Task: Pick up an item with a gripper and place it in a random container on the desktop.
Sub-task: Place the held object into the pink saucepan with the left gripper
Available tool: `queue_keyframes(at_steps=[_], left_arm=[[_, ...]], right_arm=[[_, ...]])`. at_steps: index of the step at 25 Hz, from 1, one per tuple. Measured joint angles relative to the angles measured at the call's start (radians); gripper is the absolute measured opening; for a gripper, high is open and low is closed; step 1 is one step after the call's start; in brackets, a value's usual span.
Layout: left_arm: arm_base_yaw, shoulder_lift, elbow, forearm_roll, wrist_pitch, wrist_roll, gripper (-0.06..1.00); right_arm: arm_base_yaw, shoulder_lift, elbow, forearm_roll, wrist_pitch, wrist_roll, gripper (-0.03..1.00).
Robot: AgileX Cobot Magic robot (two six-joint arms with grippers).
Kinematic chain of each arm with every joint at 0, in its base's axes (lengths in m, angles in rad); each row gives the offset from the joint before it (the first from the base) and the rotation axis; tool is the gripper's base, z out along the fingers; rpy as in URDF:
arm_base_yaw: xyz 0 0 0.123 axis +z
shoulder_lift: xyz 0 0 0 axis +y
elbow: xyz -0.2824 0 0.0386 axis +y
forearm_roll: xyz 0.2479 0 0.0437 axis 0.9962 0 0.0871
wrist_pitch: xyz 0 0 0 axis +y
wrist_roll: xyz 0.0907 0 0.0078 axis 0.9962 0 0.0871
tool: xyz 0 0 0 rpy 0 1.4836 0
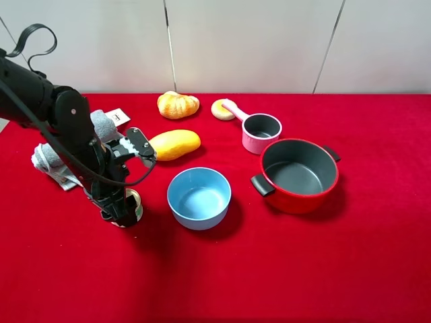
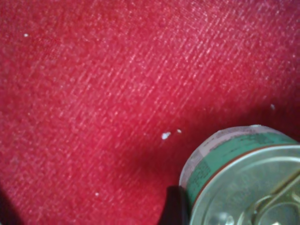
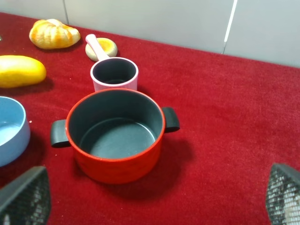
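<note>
The small tin can point(image 1: 135, 202) stands on the red cloth desktop point(image 1: 283, 269), left of the blue bowl. My left gripper point(image 1: 124, 214) is down around it. In the left wrist view the can point(image 2: 243, 178) shows its silvery pull-tab lid and greenish label, and one black finger point(image 2: 176, 206) presses against its side; the other finger is out of frame. The pink saucepan point(image 1: 261, 132) stands at the back, also in the right wrist view point(image 3: 114, 75). My right gripper point(image 3: 150, 201) is open and empty, short of the red pot, and out of the exterior view.
A blue bowl point(image 1: 199, 197) sits right of the can. A red pot point(image 1: 298, 175) stands in front of the saucepan. A yellow mango point(image 1: 174, 144), a bread-like piece point(image 1: 178, 105) and a pale ring point(image 1: 222, 110) lie behind. A grey cloth point(image 1: 54, 161) lies far left.
</note>
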Motion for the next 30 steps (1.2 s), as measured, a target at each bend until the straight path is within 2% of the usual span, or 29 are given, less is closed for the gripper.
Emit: queue_keyframes(at_steps=[9,18,24,30], left_arm=[[0.0,0.001,-0.099,0.001,0.145,-0.011,0.64],[0.0,0.001,-0.255,0.071,0.338,-0.138,0.64],[0.0,0.001,-0.38,0.087,0.483,-0.16,0.64],[-0.024,0.002,-0.483,0.092,0.532,-0.16,0.64]], right_arm=[[0.0,0.0,0.0,0.0,0.0,0.0,0.69],[0.0,0.0,0.0,0.0,0.0,0.0,0.69],[0.0,0.0,0.0,0.0,0.0,0.0,0.69],[0.0,0.0,0.0,0.0,0.0,0.0,0.69]])
